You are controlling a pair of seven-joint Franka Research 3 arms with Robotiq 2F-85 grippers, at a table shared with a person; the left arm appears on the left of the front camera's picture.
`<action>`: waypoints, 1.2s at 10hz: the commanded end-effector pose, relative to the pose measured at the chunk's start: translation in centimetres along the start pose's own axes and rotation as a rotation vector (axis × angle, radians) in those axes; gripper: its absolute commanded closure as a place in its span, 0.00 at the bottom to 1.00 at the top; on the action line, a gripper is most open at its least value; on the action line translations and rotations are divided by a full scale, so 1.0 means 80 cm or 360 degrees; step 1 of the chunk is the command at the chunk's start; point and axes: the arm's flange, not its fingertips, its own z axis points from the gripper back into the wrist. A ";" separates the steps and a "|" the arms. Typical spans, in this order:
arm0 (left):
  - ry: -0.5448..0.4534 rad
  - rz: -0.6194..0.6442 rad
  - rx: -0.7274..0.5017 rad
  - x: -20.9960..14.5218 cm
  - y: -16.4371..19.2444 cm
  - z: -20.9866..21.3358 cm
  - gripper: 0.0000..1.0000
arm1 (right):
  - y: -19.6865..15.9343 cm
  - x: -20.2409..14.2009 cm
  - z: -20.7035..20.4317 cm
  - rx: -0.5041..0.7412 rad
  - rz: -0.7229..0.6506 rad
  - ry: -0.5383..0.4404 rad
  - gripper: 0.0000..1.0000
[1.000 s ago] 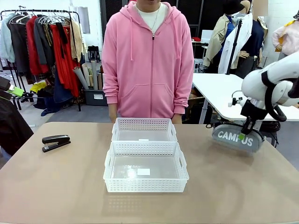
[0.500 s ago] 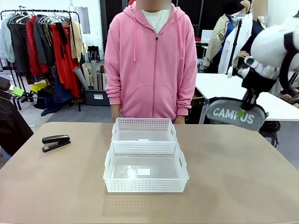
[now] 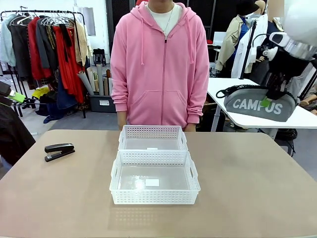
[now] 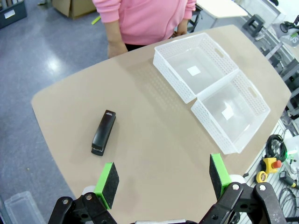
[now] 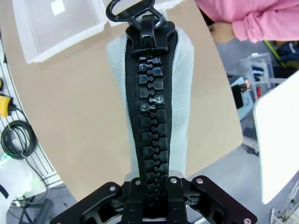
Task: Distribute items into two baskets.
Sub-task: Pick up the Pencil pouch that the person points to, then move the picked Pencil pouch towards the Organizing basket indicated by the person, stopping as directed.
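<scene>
My right gripper (image 3: 268,101) is shut on the grey "CAMPUS" zip pouch (image 3: 250,105) and holds it high above the table's right side. In the right wrist view the pouch (image 5: 181,84) hangs from the jaws with its black zipper facing the camera. The black stapler (image 3: 59,150) lies flat at the table's left. Two white mesh baskets, both empty, stand end to end at the middle: the far basket (image 3: 152,132) and the near basket (image 3: 154,197). My left gripper (image 4: 163,179) hovers open high over the table, with the stapler (image 4: 103,132) below and ahead of it.
A person in a pink hoodie (image 3: 161,64) stands at the far edge, right behind the baskets, arms down. The baskets (image 4: 212,135) leave bare tabletop on both sides. A white table (image 3: 237,96) stands behind the right side. Cables lie beyond the table edge (image 5: 16,140).
My right arm has lifted the pouch off the table's right side, up and slightly rightward. Stapler and baskets have stayed put.
</scene>
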 end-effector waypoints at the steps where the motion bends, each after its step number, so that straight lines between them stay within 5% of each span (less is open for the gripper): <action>1: -0.0021 -0.0015 -0.0018 0.000 0.001 0.001 0.00 | -0.005 -0.003 0.008 0.0022 -0.0029 0.0032 1.00; 12: -0.0021 -0.0015 -0.0018 0.000 0.001 0.001 0.00 | -0.003 -0.007 0.003 0.0006 -0.0016 0.0004 1.00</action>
